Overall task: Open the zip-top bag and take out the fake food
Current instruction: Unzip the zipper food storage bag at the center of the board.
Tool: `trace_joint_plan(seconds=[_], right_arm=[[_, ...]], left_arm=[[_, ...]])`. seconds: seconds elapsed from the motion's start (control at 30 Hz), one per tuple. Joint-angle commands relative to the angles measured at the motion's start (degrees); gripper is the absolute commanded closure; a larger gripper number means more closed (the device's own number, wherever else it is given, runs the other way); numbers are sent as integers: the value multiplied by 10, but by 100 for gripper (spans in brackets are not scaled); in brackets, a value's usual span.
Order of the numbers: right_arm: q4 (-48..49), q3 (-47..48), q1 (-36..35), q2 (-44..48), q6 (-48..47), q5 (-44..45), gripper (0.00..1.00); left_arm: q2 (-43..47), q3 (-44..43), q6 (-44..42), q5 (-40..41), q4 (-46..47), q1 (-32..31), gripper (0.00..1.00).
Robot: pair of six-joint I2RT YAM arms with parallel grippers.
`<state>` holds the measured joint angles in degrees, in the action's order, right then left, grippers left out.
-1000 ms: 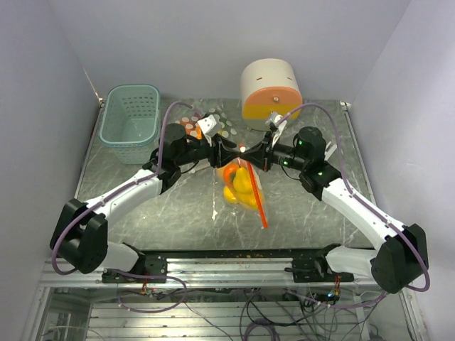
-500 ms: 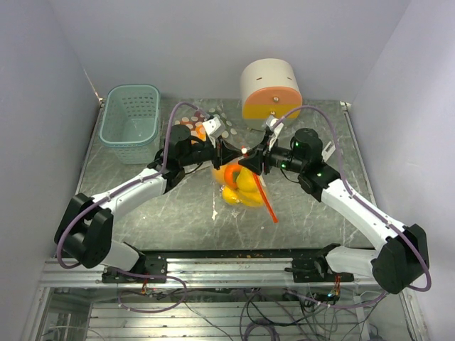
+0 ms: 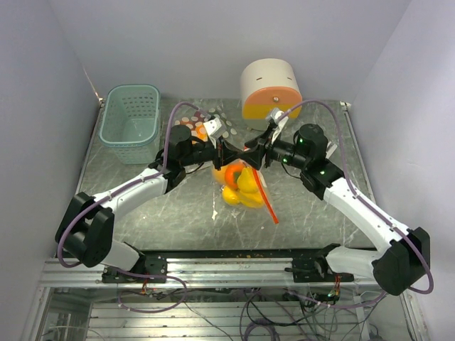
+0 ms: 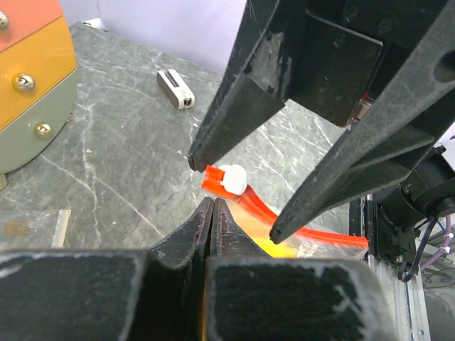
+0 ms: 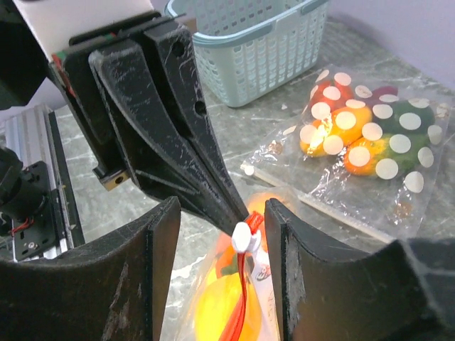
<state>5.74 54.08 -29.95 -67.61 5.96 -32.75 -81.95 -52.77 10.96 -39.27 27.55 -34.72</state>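
From above, the two arms meet over the middle of the grey marbled desk (image 3: 142, 213). The left gripper (image 3: 226, 150) and the right gripper (image 3: 249, 153) face each other tip to tip, right at the far end of the zip-top bag (image 3: 229, 197) on the desk. Through the bag's clear film the fake food (image 3: 245, 181) shows as glossy yellow pieces and an orange one, packed close. The orange zip strip (image 3: 269, 206) slants toward the near right. A teal basket (image 3: 130, 121) stands far left and a cream-and-orange round container (image 3: 270, 89) at the far edge.

The left wrist view shows the left gripper's fingers pressed flat together, their tips just beside the white slider (image 4: 231, 179) at the strip's end. Whether they pinch any film cannot be told. Opposite, the right gripper's fingers stand apart, one on each side of the slider and touching neither it nor the strip. A sliver of yellow food lies under the strip. The container's side has orange, yellow and grey-green bands with metal knobs. A small white-and-black object (image 4: 175, 88) lies on the desk beyond.

The right wrist view shows its own fingers spread, with the slider between and below them. It also shows a dotted bag (image 5: 370, 135) lying flat near the basket, holding orange, red and green pieces.
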Motion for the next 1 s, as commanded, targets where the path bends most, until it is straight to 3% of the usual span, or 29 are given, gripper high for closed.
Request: trace_joint_plan(seconds=[0.0,0.17,0.37,0.47,0.57,0.97], right_arm=[[7,28,1,-18,5,-10,51],[17,12,0,-10,11,-8,61],[8,-8,2,8,11,9,54],[3,-13,5,12,10,17,45],[7,-18,11,14,13,15,46],[19,-29,14,34,19,10,95]], left_arm=[[25,2,-11,-11,3,-3,93],[27,0,-20,7,-13,-3,93],[22,7,2,1,17,2,93],[26,6,5,-5,19,2,93],[37,11,0,0,11,2,93],[35,29,17,2,36,5,93]])
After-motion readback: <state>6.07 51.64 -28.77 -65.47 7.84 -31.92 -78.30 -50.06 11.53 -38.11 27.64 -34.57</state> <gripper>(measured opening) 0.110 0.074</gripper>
